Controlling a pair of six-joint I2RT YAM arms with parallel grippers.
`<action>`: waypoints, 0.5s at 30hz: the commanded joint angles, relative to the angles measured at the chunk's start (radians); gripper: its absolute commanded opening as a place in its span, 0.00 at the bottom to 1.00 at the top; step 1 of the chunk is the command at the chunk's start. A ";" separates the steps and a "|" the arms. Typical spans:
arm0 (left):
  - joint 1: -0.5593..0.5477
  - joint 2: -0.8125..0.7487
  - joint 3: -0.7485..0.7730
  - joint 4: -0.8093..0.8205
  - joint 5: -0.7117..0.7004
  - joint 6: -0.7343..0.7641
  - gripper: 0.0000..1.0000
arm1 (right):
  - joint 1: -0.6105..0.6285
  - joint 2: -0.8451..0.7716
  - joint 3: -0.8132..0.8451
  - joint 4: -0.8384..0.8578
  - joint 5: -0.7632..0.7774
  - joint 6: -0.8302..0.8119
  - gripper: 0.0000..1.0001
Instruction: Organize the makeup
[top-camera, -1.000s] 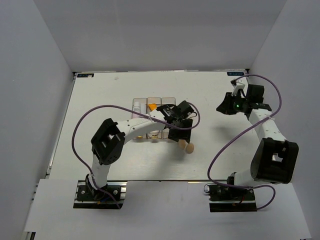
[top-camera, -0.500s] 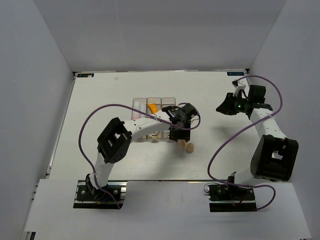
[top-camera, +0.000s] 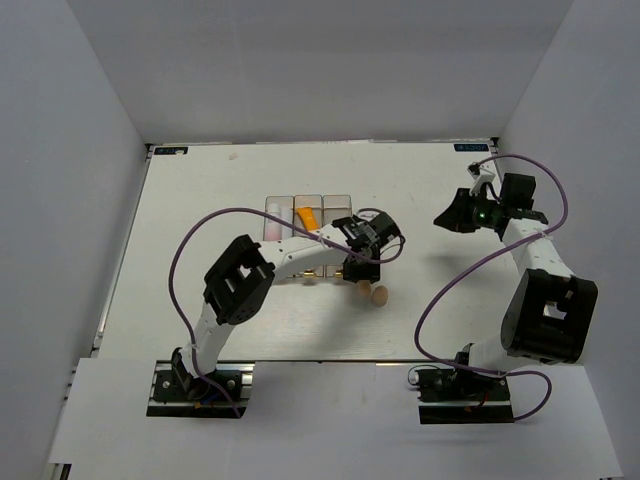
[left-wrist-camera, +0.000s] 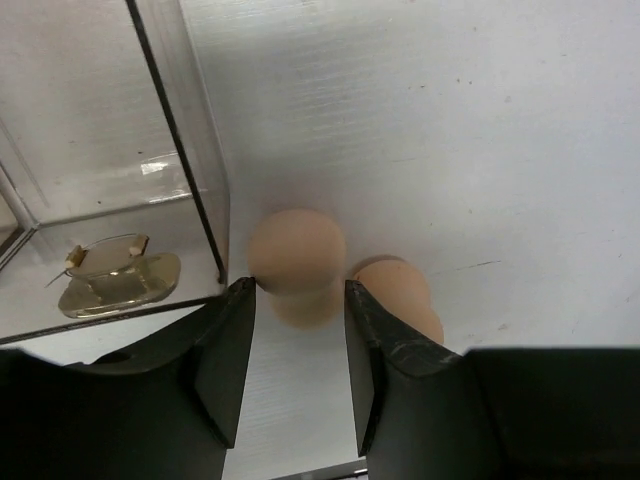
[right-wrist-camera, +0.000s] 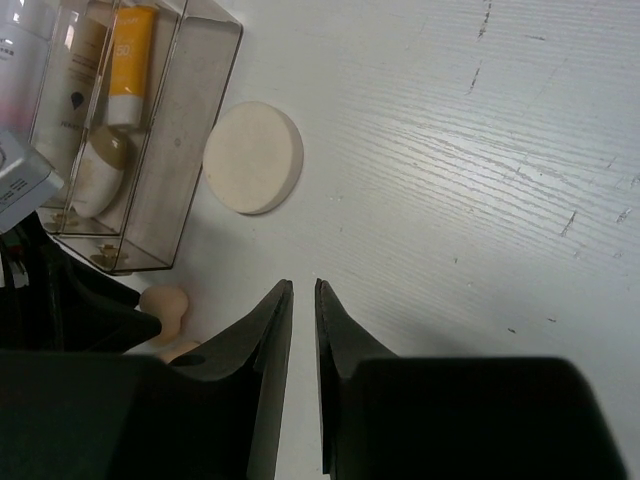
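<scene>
Two tan egg-shaped sponges lie side by side on the table to the right of the clear bins (top-camera: 308, 215). In the left wrist view one sponge (left-wrist-camera: 296, 260) sits just past my fingertips, in line with the gap, and the other sponge (left-wrist-camera: 400, 295) lies right of it. My left gripper (left-wrist-camera: 298, 300) is open and empty; in the top view (top-camera: 360, 268) it hovers over the sponges (top-camera: 372, 292). My right gripper (right-wrist-camera: 302, 285) is shut and empty, apart from them at the right (top-camera: 447, 215). The cream round puff (right-wrist-camera: 253, 157) lies beside the bins. An orange tube (right-wrist-camera: 135, 60) and a white tube (right-wrist-camera: 85, 50) lie in the bins.
The clear bin wall (left-wrist-camera: 195, 150) stands right next to my left finger, with a small gold clip (left-wrist-camera: 110, 275) inside it. The left arm covers the puff in the top view. White walls close in the table on three sides.
My left gripper has moved a little to the right and towards the sponges. My right gripper has shifted slightly right. The sponges have not moved.
</scene>
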 joint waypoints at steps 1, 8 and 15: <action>-0.029 -0.016 0.009 0.023 -0.070 -0.015 0.51 | -0.014 -0.014 -0.014 0.031 -0.032 -0.003 0.21; -0.058 0.006 -0.005 0.049 -0.093 -0.012 0.49 | -0.023 -0.007 -0.009 0.023 -0.046 -0.004 0.21; -0.076 0.024 0.003 0.035 -0.121 0.002 0.48 | -0.029 0.003 0.012 0.022 -0.058 -0.006 0.21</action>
